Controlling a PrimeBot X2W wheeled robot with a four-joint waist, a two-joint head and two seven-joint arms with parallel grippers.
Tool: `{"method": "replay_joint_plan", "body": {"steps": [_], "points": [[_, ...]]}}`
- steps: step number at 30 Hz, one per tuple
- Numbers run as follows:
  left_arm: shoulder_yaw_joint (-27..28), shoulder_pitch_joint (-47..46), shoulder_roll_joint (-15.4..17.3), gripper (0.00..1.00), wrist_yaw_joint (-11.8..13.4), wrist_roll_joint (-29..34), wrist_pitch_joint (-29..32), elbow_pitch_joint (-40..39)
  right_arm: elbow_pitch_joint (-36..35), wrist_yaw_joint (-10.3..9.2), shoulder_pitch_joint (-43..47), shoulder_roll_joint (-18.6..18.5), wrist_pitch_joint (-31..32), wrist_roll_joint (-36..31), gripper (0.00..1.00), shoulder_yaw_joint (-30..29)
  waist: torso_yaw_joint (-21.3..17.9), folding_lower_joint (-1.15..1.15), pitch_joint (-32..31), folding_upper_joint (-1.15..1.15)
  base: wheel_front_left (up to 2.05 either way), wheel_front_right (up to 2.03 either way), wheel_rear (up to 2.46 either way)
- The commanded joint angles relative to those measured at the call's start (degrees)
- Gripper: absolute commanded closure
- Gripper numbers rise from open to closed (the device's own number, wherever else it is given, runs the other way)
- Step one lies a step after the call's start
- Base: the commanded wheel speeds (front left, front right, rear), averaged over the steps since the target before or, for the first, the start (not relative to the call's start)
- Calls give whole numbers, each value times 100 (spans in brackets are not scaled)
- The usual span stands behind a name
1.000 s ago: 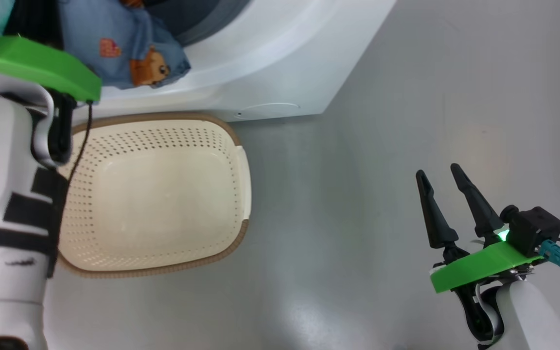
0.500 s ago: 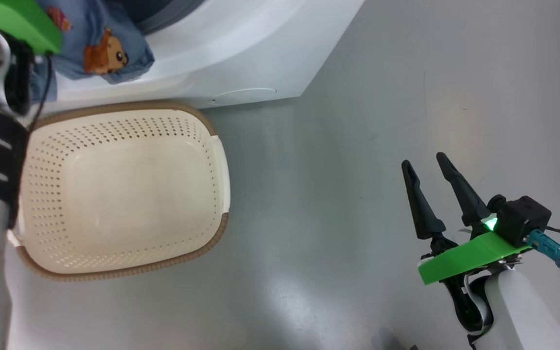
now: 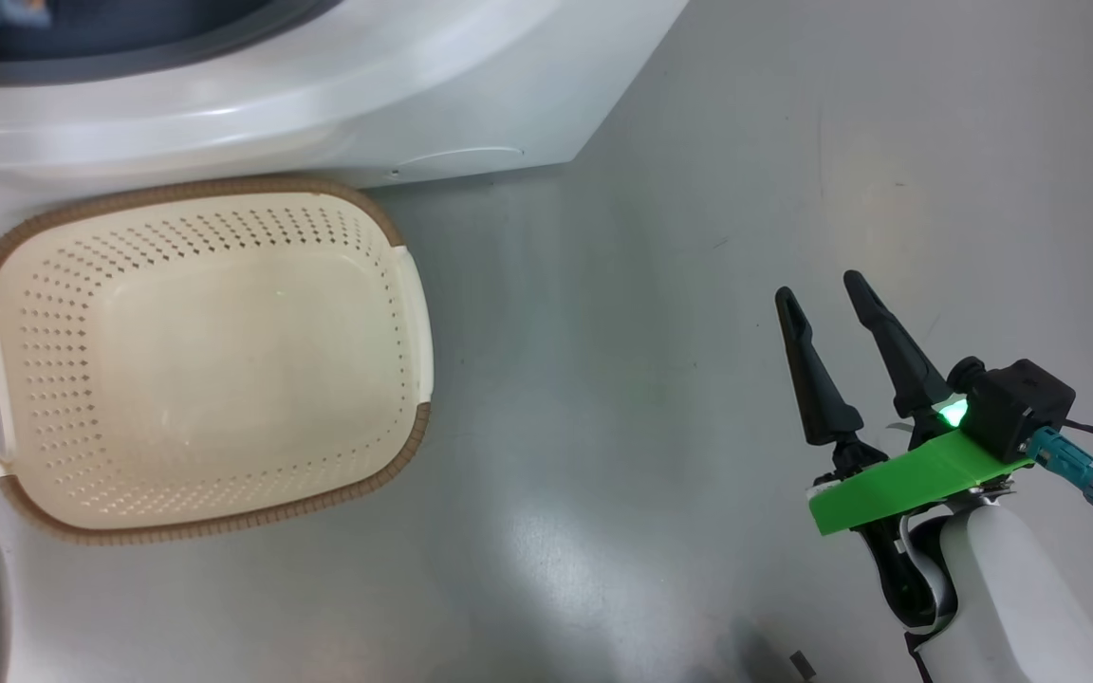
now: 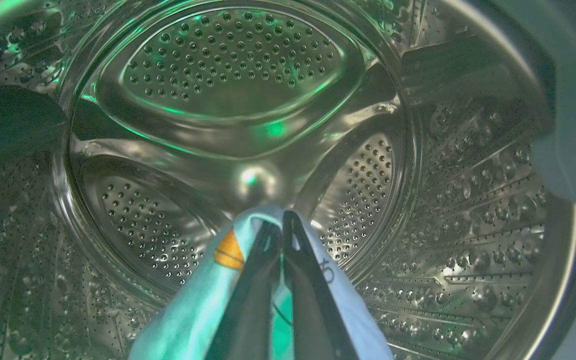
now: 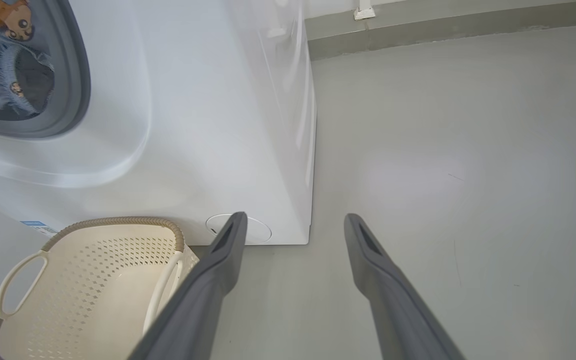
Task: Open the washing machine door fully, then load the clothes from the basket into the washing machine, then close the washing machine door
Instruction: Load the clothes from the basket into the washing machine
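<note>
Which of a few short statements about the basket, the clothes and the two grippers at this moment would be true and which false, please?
1. The basket holds no clothes. True.
2. The left gripper is open and empty. False: it is shut on the clothes, a light-blue piece, inside the steel drum.
3. The right gripper is open and holds nothing. True.
4. The basket stands on top of the washing machine. False: it stands on the grey floor, close against the machine's front.
</note>
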Motion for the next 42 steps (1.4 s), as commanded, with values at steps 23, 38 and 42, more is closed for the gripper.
{"method": "replay_joint_plan", "body": {"steps": [23,38,42], "points": [[119,752,5,0,-8,-9,-29,352,-153,9,-11,-28,-27,-13,0,51,172,0,14,0,0,0,0],[283,2170,-307,0,-8,-149,-29,-44,-138,9,147,-202,-27,-64,0,-119,489,0,-502,0,0,0,0],[356,2671,-403,0,-9,-135,-29,-274,-119,9,258,-319,-27,-64,0,-212,629,0,-751,0,0,0,0]]}}
